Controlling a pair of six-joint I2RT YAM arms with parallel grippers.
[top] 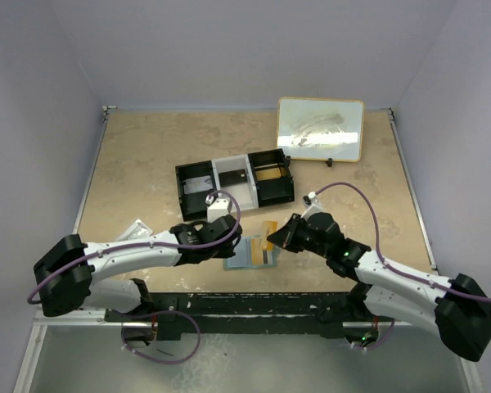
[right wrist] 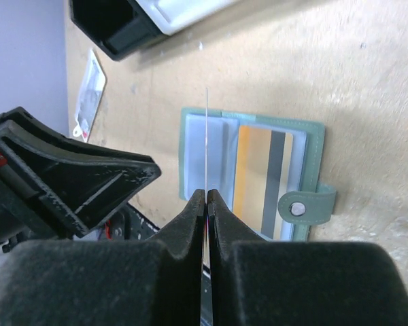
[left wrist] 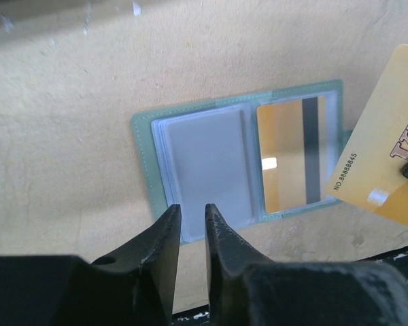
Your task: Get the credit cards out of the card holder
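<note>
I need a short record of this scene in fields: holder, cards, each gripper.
holder: open, lying flat
held card: yellow, out of holder, raised
second card: striped, in a holder pocket
right gripper: shut on held card, pinching its edge
left gripper: slightly open, empty, at holder's edge; contact unclear
task: one card out, one not yet
</note>
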